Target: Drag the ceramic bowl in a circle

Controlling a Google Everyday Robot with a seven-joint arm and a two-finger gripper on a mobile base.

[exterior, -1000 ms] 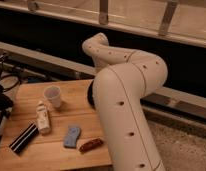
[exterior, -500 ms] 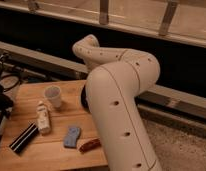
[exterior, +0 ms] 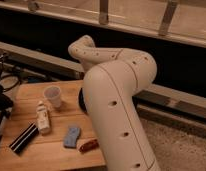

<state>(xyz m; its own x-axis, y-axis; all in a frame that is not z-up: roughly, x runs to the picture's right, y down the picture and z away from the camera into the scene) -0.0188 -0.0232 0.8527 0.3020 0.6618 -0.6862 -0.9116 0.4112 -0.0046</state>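
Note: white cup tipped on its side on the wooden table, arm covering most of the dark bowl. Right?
No. The camera view shows the white cup standing upright on the wooden table; the arm does cover most of the ceramic bowl, and hides the gripper.

Bench [exterior: 26, 92]: pale wood, matt, faint grain.
Robot arm [exterior: 116, 100]: cream-white moulded shell, plastic by the look, smooth with a soft sheen; small dark round recesses.
Claw: hidden behind the arm's shell over the bench, finish not visible.
Ceramic bowl [exterior: 81, 101]: only a dark edge shows beside the arm; dark, gloss cannot be judged.
Cup [exterior: 52, 95]: translucent white, thin plastic look, smooth.
Small bottle [exterior: 43, 117]: white, smooth.
Sponge [exterior: 72, 136]: blue, matt, rough-textured.
Packet [exterior: 89, 145]: reddish-brown, shiny wrapper.
Flat bar [exterior: 23, 138]: black, matt, pale stripe.
Floor [exterior: 181, 145]: grey, speckled, rough.
Railing post [exterior: 103, 10]: dull metal.
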